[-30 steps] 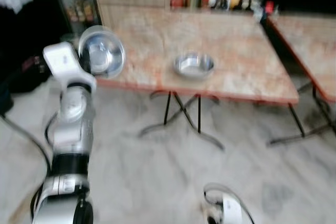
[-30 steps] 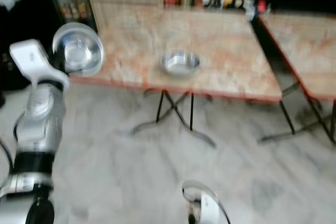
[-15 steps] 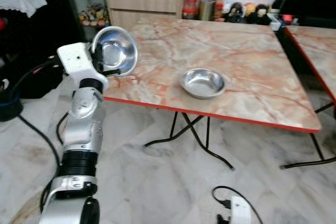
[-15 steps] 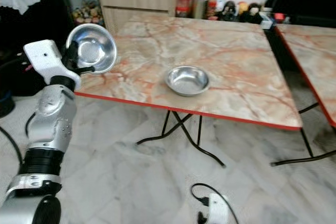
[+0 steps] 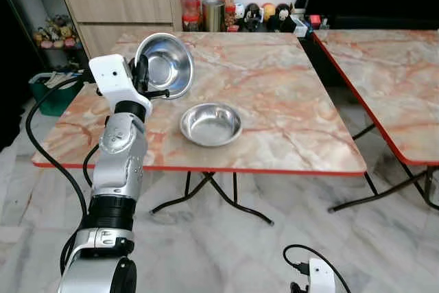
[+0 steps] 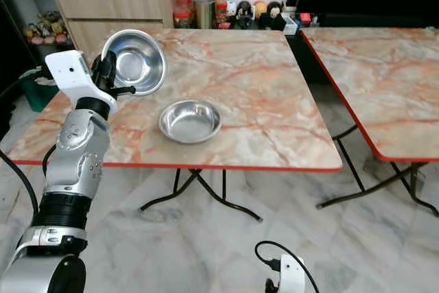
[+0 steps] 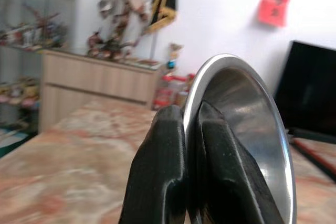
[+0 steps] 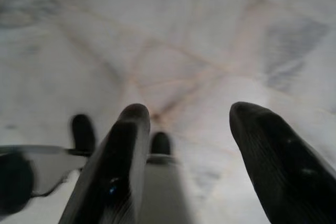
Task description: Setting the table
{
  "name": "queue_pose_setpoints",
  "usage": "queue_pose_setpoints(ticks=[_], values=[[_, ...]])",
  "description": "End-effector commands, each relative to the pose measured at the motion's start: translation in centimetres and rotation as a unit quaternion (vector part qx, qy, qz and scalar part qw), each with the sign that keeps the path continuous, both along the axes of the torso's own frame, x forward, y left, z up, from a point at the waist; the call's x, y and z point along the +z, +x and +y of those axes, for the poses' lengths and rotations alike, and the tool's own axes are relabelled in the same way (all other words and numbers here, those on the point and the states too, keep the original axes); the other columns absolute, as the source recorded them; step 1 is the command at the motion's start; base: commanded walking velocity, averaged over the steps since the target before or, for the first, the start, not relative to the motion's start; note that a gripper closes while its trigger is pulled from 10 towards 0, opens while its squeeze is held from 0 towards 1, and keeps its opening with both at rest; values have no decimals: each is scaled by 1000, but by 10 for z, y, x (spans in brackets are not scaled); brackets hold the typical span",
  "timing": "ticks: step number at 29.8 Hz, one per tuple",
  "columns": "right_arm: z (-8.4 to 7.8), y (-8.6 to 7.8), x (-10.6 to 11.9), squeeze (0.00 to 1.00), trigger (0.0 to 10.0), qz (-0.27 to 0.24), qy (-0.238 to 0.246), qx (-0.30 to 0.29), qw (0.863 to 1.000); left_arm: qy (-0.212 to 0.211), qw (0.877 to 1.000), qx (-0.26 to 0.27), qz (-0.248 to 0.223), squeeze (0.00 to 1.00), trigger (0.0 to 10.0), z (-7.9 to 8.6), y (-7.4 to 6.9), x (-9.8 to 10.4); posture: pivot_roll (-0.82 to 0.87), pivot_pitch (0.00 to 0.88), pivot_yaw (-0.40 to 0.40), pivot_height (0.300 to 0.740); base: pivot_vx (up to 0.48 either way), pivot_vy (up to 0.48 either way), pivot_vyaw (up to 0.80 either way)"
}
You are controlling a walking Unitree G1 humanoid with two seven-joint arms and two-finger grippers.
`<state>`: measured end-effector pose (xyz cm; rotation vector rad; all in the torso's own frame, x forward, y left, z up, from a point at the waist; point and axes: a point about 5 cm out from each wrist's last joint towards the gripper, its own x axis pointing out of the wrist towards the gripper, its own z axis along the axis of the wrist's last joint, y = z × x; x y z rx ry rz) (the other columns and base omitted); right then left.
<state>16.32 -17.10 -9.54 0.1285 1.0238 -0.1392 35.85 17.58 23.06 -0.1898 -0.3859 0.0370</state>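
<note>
The left gripper is raised above the near-left part of the marble-topped folding table, its two black fingers pinched on the rim of a steel bowl, one finger outside the wall and one inside. The bowl is held on edge, clear of the table, with its hollow facing back and up toward the head cameras (the wrist view shows the rim squeezed tight between the pads). A second steel bowl sits upright on the table, to the right of and below the held one, toward the near edge and roughly at the table's centre line. At the far side of the table, a row of jars and bottles stands against the wall, next to a wooden cabinet. A second marble-topped table stands to the right of the first, apart from it. The right gripper hangs low over the marble floor, its fingers spread apart and holding nothing
</note>
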Motion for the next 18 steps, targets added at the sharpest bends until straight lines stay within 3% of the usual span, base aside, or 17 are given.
queue_pose_setpoints(ticks=[1,13,18], values=[[0,3,1,0,10000,-5,-1,0,1000,0,1000,-9,-7,0,10000,-2,0,6,52,0,-18,740,368,0,0],[-1,3,1,0,10000,-4,-2,2,1000,0,999,-45,7,0,10000,-11,0,1,55,0,-17,740,333,0,0],[0,2,1,0,10000,-3,-3,3,1000,-18,996,-80,42,0,10000,-17,0,-9,56,0,-16,740,0,0,0]])
